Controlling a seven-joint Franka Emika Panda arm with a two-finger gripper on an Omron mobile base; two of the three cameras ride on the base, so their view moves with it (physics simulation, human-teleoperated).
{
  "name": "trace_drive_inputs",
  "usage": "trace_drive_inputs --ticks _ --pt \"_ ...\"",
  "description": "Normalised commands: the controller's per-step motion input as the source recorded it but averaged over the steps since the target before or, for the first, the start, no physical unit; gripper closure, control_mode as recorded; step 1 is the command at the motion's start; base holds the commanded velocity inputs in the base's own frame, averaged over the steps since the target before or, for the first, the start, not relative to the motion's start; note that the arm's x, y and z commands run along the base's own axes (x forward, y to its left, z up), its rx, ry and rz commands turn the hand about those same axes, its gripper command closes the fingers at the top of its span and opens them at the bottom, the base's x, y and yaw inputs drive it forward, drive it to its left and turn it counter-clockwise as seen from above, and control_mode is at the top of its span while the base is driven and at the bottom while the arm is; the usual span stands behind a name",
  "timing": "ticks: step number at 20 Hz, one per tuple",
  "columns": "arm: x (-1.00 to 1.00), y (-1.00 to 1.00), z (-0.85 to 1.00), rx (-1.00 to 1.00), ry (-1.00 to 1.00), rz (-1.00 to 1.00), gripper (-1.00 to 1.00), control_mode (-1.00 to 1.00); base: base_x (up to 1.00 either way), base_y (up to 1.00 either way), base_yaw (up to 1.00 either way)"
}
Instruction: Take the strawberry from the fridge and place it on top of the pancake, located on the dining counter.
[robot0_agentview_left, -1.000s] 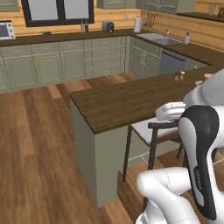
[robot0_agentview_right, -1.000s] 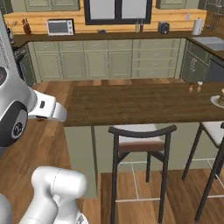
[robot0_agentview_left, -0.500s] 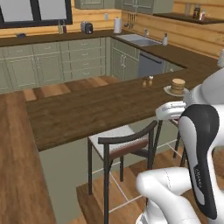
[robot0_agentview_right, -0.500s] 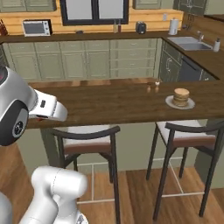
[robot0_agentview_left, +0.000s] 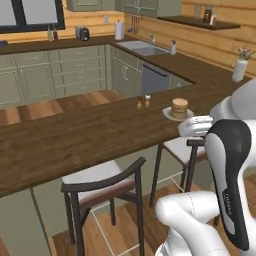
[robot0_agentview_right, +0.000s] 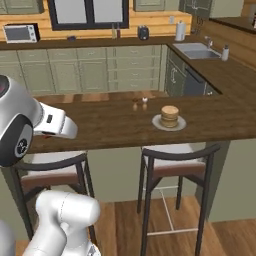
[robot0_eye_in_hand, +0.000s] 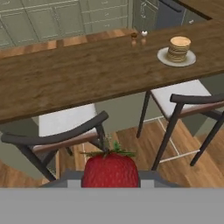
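At the bottom of the hand view, the strawberry (robot0_eye_in_hand: 110, 169) is seen clamped between the closed jaws of the gripper (robot0_eye_in_hand: 110, 177), above the floor between the two stools. The pancake (robot0_eye_in_hand: 179, 48) is observed stacked on its white plate (robot0_eye_in_hand: 163, 56) upon the dining counter (robot0_eye_in_hand: 78, 78), near two shakers (robot0_eye_in_hand: 138, 34).

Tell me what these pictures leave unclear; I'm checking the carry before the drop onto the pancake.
- Fingers: in the hand view they show at both sides of the strawberry, but the lower part of their grip can't be seen.
- Strawberry's lower half: cut off at the hand view's bottom.
- Two small shakers on the counter: too small to tell which is which in any view.
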Motion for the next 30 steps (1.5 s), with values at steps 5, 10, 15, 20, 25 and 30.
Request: trace_drive_inputs --ticks 5,10,15,20,25,30 --pt "0.0 0.0 0.0 0.0 0.0 0.0 1.0 1.0 0.68 -0.56 -0.02" --pt "0.0 0.0 0.0 0.0 0.0 0.0 1.0 1.0 0.8 -0.38 0.0" --pt "0.0 0.0 0.0 0.0 0.0 0.0 1.0 1.0 0.79 -0.24 0.08" --pt "0.0 0.0 0.0 0.0 0.0 0.0 1.0 1.0 0.39 -0.76 0.09" --pt "0.0 0.0 0.0 0.0 0.0 0.0 1.0 1.0 0.34 -0.7 0.16" --pt "0.0 0.0 0.0 0.0 0.0 0.0 1.0 1.0 0.63 -0.56 0.18"
